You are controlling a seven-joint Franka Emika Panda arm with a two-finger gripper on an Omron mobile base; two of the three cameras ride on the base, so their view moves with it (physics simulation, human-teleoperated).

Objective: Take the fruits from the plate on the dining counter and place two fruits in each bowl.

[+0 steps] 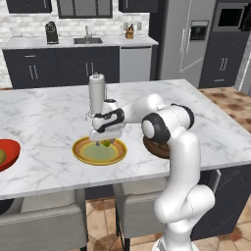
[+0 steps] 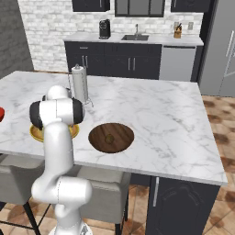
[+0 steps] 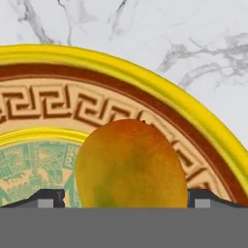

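Note:
The yellow-rimmed plate [image 1: 83,152] lies on the white marble dining counter [image 1: 44,117]. One orange-yellow fruit with a green patch [image 3: 131,164] rests on the plate [image 3: 145,82]. My gripper [image 3: 123,199] is down over it, open, with a dark fingertip [image 3: 48,198] on each side of the fruit. From the left base camera the gripper [image 1: 104,142] sits low over the plate's back part. The red bowl [image 1: 11,149] at the left edge holds a greenish fruit [image 1: 2,156]. In the brown wooden bowl [image 2: 111,137] lies a small fruit [image 2: 109,137].
A tall grey cylinder-shaped dispenser [image 1: 97,93] stands on the counter just behind the plate, close to my hand. Grey stools [image 1: 41,223] are tucked under the counter's near edge. The back wall holds dark cabinets with a sink [image 1: 88,40].

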